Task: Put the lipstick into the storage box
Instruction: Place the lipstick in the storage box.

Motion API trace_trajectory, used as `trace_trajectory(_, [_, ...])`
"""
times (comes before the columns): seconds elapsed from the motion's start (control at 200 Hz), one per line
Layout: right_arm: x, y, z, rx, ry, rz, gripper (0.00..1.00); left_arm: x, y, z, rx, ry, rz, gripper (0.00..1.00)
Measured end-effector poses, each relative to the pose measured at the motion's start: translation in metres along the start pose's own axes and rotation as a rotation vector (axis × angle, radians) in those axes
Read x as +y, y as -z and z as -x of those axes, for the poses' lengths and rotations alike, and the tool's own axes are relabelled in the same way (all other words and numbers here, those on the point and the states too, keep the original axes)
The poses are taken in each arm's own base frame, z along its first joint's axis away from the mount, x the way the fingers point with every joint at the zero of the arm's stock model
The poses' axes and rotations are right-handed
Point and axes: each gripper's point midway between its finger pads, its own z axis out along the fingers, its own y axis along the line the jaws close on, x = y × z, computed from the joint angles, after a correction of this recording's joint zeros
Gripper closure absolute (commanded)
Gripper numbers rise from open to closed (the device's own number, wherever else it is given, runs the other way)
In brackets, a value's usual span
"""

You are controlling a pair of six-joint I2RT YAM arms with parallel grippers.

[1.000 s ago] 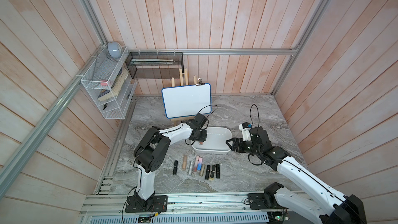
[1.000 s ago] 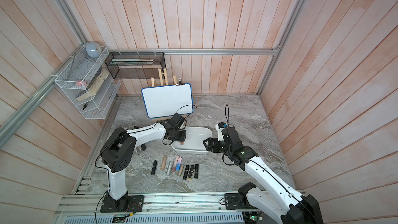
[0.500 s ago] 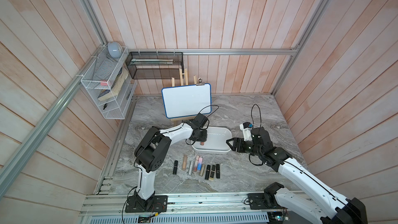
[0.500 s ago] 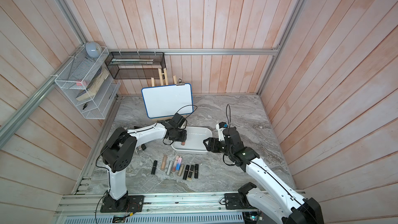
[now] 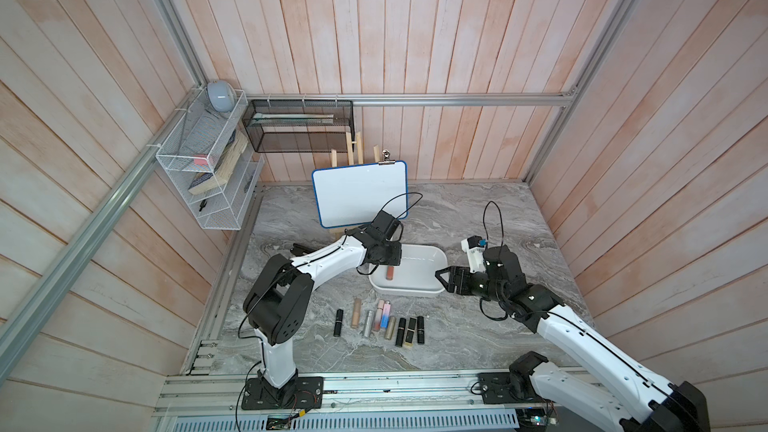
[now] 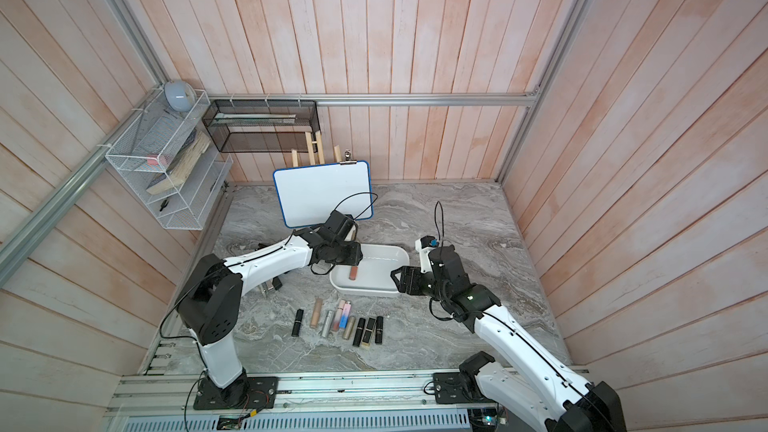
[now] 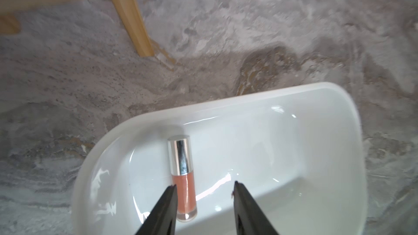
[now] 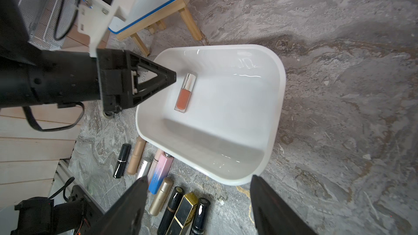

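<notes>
The storage box (image 5: 441,258), a shallow white tub, sits mid-table in both top views (image 6: 402,258). One lipstick (image 7: 182,177), an orange tube with a silver cap, lies flat on its floor near the left end (image 5: 390,273). My left gripper (image 7: 204,184) hangs just over that end, open, with nothing between its fingers. The tube lies beside one fingertip, free of it. My right gripper (image 8: 198,177) is open at the box's near right corner (image 5: 441,278), holding nothing. Several more lipsticks (image 5: 380,324) lie in a row on the table in front of the box.
A whiteboard (image 5: 359,193) on a wooden easel stands right behind the box. A white wire rack (image 5: 208,168) and a black mesh basket (image 5: 299,126) hang on the back-left walls. A metal rail (image 5: 332,388) runs along the table's front edge.
My left gripper's jaws have opened and the orange lipstick now lies loose on the box floor. The right arm has not moved.
</notes>
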Motion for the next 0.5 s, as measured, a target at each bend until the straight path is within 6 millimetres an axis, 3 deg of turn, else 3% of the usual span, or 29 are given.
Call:
trace_trajectory(0.175, [0.004, -0.005, -0.007, 0.025, 0.009, 0.004, 0.24, -0.023, 0.04, 0.02, -0.111, 0.004, -0.108, 0.53])
trace_trajectory(0.5, [0.011, -0.013, -0.02, 0.065, 0.027, 0.003, 0.24, -0.042, 0.093, 0.005, -0.196, 0.015, -0.292, 0.52])
